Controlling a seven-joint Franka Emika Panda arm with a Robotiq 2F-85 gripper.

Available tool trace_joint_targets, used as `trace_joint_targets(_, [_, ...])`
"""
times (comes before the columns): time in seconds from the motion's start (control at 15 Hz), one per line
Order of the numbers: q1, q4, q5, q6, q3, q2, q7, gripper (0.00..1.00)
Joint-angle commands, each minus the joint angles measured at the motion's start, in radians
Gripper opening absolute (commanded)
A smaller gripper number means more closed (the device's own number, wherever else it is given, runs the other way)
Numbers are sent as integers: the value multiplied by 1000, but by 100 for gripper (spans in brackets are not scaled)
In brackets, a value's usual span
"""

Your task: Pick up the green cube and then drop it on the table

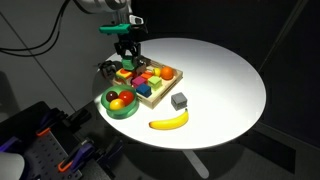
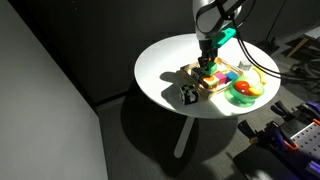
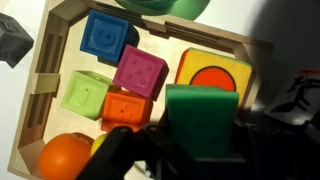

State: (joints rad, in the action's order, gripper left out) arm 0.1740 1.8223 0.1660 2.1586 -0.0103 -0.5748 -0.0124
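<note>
In the wrist view my gripper is shut on the green cube, a bright green block held between the black fingers just above the wooden tray. In both exterior views the gripper hangs over the tray on the round white table. The cube itself can be made out there.
The tray holds blue, magenta, light green, orange and yellow-orange blocks and an orange ball. A green bowl with fruit, a banana and a dark grey cube lie beside it.
</note>
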Motion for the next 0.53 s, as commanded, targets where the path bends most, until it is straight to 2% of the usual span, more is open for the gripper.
trace_joint_targets(0.0, [9,29,17,-24,-26,41,-1,24])
trace_joint_targets(0.47, [6,32,-4,-31,-66,54,13,24])
